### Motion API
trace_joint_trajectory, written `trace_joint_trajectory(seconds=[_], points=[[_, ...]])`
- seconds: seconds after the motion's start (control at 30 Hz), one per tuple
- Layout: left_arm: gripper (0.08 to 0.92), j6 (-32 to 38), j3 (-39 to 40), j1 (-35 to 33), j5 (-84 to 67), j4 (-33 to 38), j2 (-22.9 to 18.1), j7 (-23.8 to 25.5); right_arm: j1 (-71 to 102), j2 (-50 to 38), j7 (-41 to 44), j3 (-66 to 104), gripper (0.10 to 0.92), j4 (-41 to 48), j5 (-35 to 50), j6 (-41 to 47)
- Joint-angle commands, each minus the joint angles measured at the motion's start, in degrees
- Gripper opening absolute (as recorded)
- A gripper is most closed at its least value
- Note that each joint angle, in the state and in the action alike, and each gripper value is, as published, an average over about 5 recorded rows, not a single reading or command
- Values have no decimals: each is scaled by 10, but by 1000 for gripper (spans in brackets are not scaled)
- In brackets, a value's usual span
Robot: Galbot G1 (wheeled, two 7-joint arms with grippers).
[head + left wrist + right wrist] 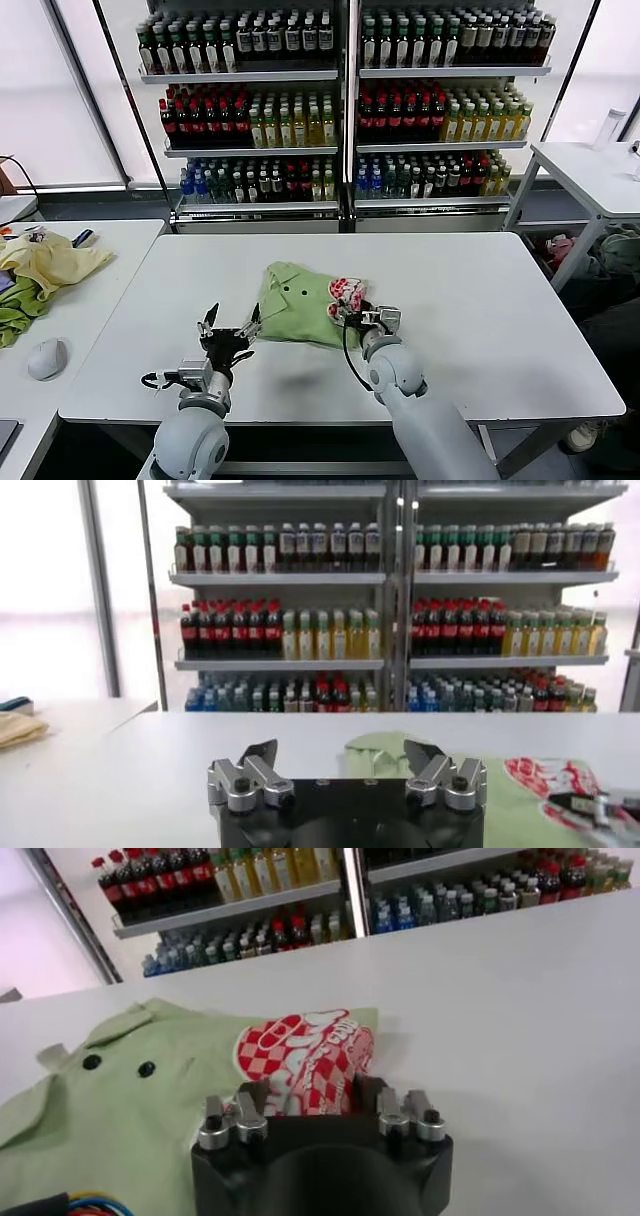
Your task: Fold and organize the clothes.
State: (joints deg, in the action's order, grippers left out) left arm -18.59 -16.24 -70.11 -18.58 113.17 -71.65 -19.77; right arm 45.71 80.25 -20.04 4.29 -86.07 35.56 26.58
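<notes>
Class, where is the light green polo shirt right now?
In the head view, the polo shirt lies mid-table, between the left pincer and right pincer, before the bottle shelves.

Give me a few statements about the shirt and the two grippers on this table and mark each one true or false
1. The polo shirt lies partly folded on the white table. True.
2. The right gripper is at the shirt's red-and-white print. True.
3. The left gripper is clamped on the collar. False: it is open, beside the shirt's edge.
4. The shirt hangs over the table's front edge. False: it lies wholly on the tabletop.
</notes>
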Motion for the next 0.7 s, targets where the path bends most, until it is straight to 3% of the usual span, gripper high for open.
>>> trace_joint_trajectory(seconds=[0.03, 0.47, 0.7], points=[[823, 4, -10, -17, 5, 4, 6, 0, -30, 2, 4, -8, 537, 56, -1, 1], [823, 2, -3, -12, 4, 0, 11, 5, -138, -68, 133, 13, 180, 145, -100, 26], [823, 0, 2, -14, 8, -1, 12, 10, -133, -110, 203, 28, 137, 131, -183, 33]])
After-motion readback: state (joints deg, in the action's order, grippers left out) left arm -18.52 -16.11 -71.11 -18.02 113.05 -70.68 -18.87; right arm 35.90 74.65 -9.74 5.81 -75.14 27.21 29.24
